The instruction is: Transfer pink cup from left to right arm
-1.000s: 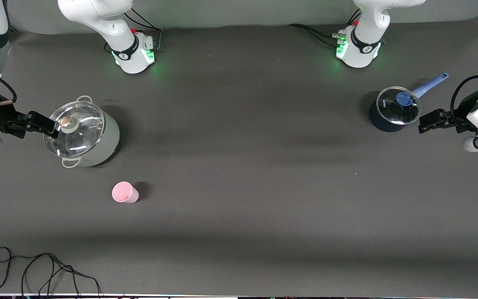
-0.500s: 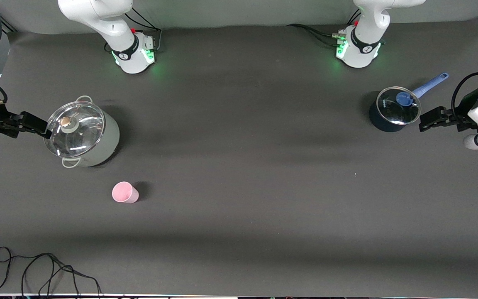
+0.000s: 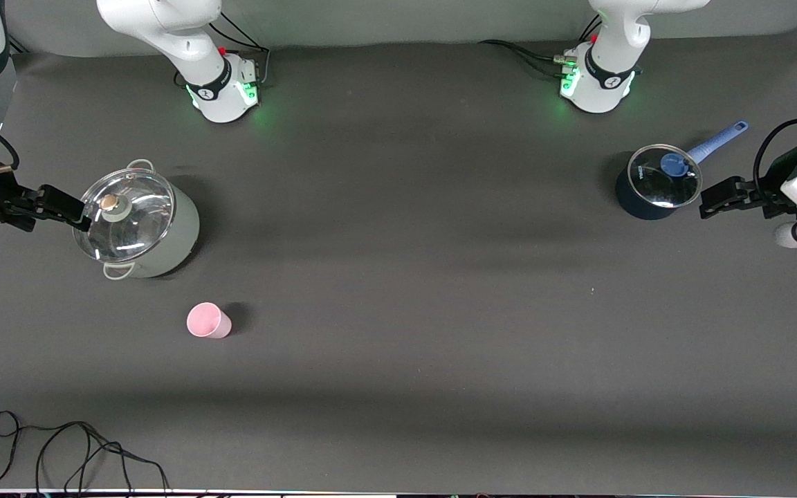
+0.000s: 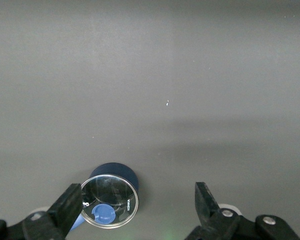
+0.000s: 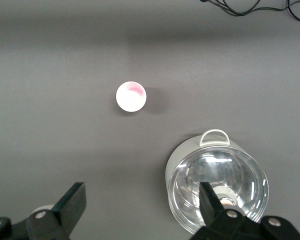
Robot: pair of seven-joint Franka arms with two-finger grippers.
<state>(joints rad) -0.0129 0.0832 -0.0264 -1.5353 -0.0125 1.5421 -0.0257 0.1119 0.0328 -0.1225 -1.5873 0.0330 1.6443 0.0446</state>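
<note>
The pink cup stands upright and alone on the dark table, nearer to the front camera than the grey pot. It also shows in the right wrist view, mouth up. My right gripper is open and empty, up over the grey pot's rim at the right arm's end of the table; its jaws stand wide apart in its wrist view. My left gripper is open and empty, up in the air beside the blue saucepan at the left arm's end.
A grey pot with a glass lid stands at the right arm's end, seen also in the right wrist view. A small blue saucepan with a lid stands at the left arm's end. A black cable lies near the front edge.
My right gripper drew back a little from the grey pot, then edged toward it again. My left gripper barely shifted. The pink cup has not moved.
</note>
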